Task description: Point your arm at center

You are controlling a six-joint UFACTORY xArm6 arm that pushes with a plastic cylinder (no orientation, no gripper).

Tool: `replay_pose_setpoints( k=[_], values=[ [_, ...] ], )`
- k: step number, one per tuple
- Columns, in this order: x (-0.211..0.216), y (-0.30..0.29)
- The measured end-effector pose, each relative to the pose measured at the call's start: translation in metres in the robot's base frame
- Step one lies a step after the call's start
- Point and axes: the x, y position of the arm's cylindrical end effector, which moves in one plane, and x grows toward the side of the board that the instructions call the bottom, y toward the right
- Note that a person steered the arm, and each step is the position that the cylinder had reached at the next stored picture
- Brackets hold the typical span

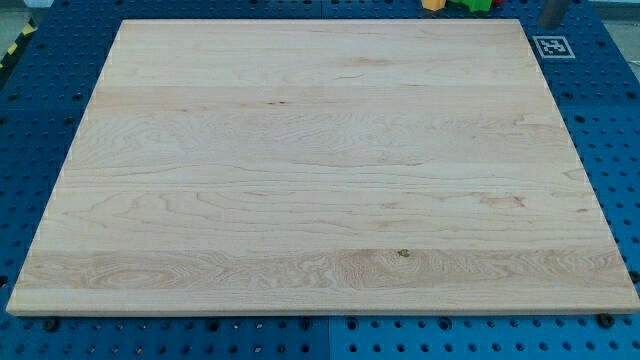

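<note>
The light wooden board (320,170) fills most of the view and has no blocks on it. At the view's top edge, just beyond the board, a yellow-orange block (432,4) and a green block (476,4) are cut off by the frame, so their shapes are unclear. A dark grey piece (553,10) pokes in at the top right, off the board. It is my right gripper's rod, and my tip shows at its lower end.
The board lies on a blue perforated table (600,120). A black-and-white square marker (552,46) sits just off the board's top right corner. A yellow-and-black striped strip (14,48) runs along the upper left.
</note>
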Motion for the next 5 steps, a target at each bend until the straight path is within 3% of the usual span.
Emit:
replay_pose_setpoints(
  k=[1,2,4,5],
  values=[
    [0.001,-0.007],
    [0.04,-0.07],
    [0.178,-0.268],
    [0.246,-0.324]
  ],
)
